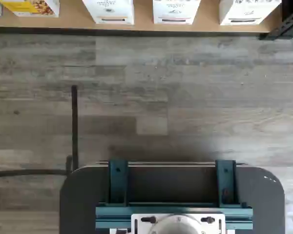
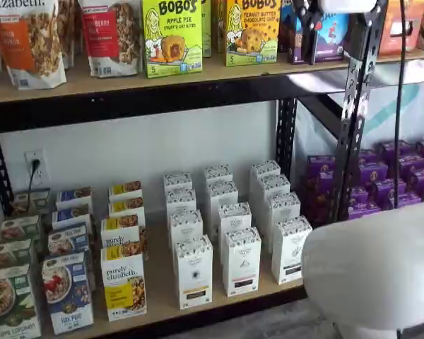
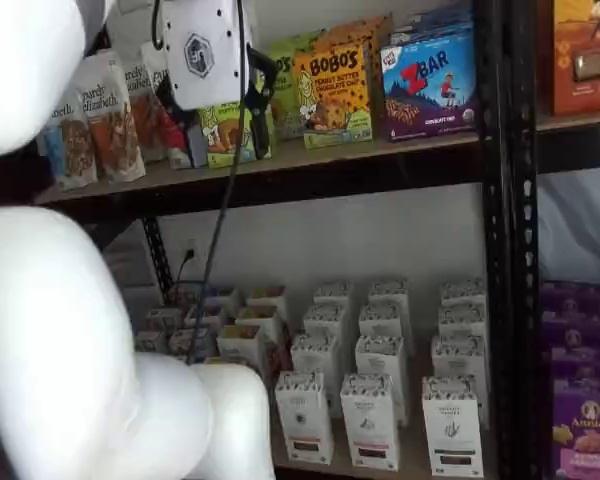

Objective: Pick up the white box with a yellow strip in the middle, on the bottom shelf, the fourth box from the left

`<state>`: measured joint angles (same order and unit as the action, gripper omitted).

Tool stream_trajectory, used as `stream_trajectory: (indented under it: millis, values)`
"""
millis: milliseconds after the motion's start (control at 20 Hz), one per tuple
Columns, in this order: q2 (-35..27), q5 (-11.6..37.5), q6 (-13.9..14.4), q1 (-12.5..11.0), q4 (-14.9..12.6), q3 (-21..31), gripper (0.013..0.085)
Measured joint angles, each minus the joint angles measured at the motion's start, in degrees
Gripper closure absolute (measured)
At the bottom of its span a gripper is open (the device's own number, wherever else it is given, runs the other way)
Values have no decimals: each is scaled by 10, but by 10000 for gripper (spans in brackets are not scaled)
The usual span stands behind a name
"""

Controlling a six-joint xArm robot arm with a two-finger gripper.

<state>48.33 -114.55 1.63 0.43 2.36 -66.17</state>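
The white box with a short yellow strip low on its front stands in the front row of the bottom shelf, just right of a "purely elizabeth" box. It also shows in a shelf view and, cut off at the picture's edge, in the wrist view. Two similar white cartons with darker strips stand to its right. My gripper hangs up at the upper shelf's height, far above the box, open and empty. Its black fingers show in both shelf views.
The upper shelf holds Bobo's boxes and granola bags. Black perforated uprights separate a bay of purple boxes. My white arm fills the foreground in both shelf views. The wrist view shows grey plank floor, a dark mount and a black cable.
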Motion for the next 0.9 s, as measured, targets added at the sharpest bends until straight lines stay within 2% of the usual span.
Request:
stream_trajectory:
  millis: [150, 250, 450, 650, 900]
  values:
    - [24, 38, -25, -43, 47, 23, 130]
    - [25, 41, -26, -44, 52, 25, 130]
    - [26, 46, -19, -34, 48, 31, 130]
    - [27, 59, -1, -14, 43, 48, 130]
    - [28, 90, 35, 29, 34, 90, 130]
